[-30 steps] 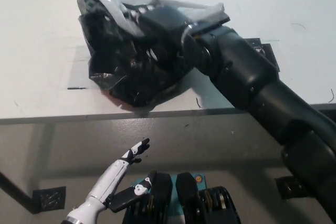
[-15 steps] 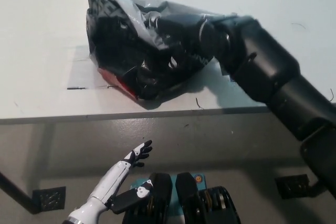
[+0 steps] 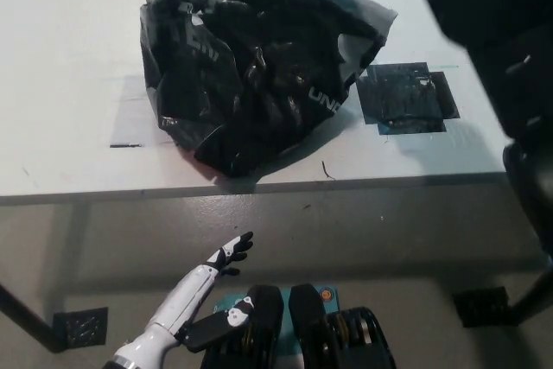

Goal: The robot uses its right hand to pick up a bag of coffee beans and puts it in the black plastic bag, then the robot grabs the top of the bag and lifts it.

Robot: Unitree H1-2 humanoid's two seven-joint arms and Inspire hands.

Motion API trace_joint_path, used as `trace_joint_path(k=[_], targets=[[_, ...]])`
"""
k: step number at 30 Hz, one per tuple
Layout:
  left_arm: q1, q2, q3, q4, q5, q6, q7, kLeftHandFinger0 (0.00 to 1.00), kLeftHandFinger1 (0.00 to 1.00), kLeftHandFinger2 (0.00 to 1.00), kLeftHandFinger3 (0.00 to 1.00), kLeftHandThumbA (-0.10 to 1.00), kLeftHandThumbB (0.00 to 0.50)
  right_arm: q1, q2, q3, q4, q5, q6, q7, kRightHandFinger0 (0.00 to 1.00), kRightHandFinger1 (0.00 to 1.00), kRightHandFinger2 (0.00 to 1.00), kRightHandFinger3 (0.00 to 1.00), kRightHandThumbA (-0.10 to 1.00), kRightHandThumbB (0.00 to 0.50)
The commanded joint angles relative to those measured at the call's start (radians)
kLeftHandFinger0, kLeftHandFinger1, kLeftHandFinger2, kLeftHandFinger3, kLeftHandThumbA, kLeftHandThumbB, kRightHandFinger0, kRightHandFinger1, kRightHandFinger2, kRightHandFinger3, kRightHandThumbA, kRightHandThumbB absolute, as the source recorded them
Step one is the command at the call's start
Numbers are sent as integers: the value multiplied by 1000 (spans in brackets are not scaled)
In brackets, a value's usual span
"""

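Bag point(image 3: 251, 66) sat bulging on table point(image 3: 69, 58), beans likely inside; right arm point(image 3: 492, 32) clear, hand unseen, can't tell grip. Left hand point(image 3: 226, 254) open, idle low. Lift pending.

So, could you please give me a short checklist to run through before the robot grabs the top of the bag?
1. Black plastic bag rests fully on the white table: ok.
2. Coffee beans are inside the bag: cannot tell; nothing of them shows.
3. Top of the bag is free to grab: ok; nothing covers its crumpled upper edge.
4. Right hand is ready and open: cannot tell; only the black right arm shows at the upper right, the hand itself is out of view.
5. Left hand is out of the way: ok; it hangs below the table edge, fingers apart, holding nothing.
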Motion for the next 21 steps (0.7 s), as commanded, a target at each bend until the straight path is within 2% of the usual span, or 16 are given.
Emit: trace_joint_path(k=[1, 4, 6, 7, 8, 9, 10, 11, 12, 14, 15, 17, 18, 21], targets=[[-16, 16, -7, -40, 23, -3, -13, 878, 943, 1000, 1000, 472, 158, -129, -17, -144, -71, 190, 84, 65, 1000, 1000, 1000, 1000, 778, 500], [-22, 12, -5, -39, 15, 4, -19, 904, 960, 1000, 1000, 442, 159, -120, -60, -204, -176, 228, 84, 62, 1000, 1000, 1000, 1000, 782, 500], [-30, 12, 1, -36, 9, 2, -18, 909, 969, 1000, 1000, 483, 165, -82, -93, -244, -299, 263, 84, 57, 1000, 1000, 1000, 1000, 817, 500], [-35, 14, 5, -37, 9, 6, -19, 926, 980, 1000, 1000, 523, 168, -51, -107, -265, -391, 264, 84, 29, 1000, 1000, 1000, 1000, 913, 500], [-37, 15, 6, -38, 9, 7, -19, 926, 980, 1000, 1000, 523, 168, -44, -110, -270, -411, 263, 84, 21, 1000, 1000, 1000, 1000, 913, 500], [-44, 14, 13, -29, 0, -1, -16, 940, 990, 1000, 1000, 551, 159, -11, -126, -296, -505, 259, 84, -6, 1000, 1000, 1000, 1000, 1000, 453], [-48, 14, 17, -24, -6, -5, -14, 943, 992, 1000, 1000, 556, 159, 3, -132, -309, -544, 258, 84, -18, 1000, 1000, 1000, 1000, 1000, 455], [-61, 11, 30, -8, -29, -25, -8, 972, 1000, 1000, 1000, 603, 159, 41, -141, -349, -638, 260, 84, -48, 1000, 1000, 1000, 1000, 1000, 441], [-79, 5, 46, 4, -49, -25, -2, 1000, 1000, 1000, 1000, 689, 184, 86, -149, -392, -741, 266, 84, -82, 1000, 1000, 1000, 1000, 1000, 431], [-94, 1, 63, 9, -64, -15, 3, 1000, 1000, 1000, 1000, 743, 195, 125, -153, -426, -822, 277, 84, -108, 1000, 1000, 1000, 1000, 1000, 428], [-101, 1, 76, 8, -70, -13, 10, 1000, 1000, 1000, 1000, 827, 199, 187, -168, -466, -912, 319, 84, -117, 1000, 1000, 1000, 1000, 1000, 410], [-111, 0, 92, 5, -73, -13, 20, 1000, 1000, 1000, 1000, 920, 210, 266, -174, -505, -1016, 347, 84, -136, 1000, 1000, 1000, 1000, 1000, 409], [-114, -1, 99, 5, -74, -15, 25, 1000, 1000, 1000, 1000, 951, 210, 314, -177, -523, -1069, 359, 84, -147, 1000, 1000, 1000, 1000, 1000, 416], [-120, -7, 118, 10, -88, -24, 33, 1000, 1000, 1000, 1000, 1000, 207, 526, -204, -603, -1249, 474, 84, -203, 1000, 1000, 1000, 1000, 1000, 377]])
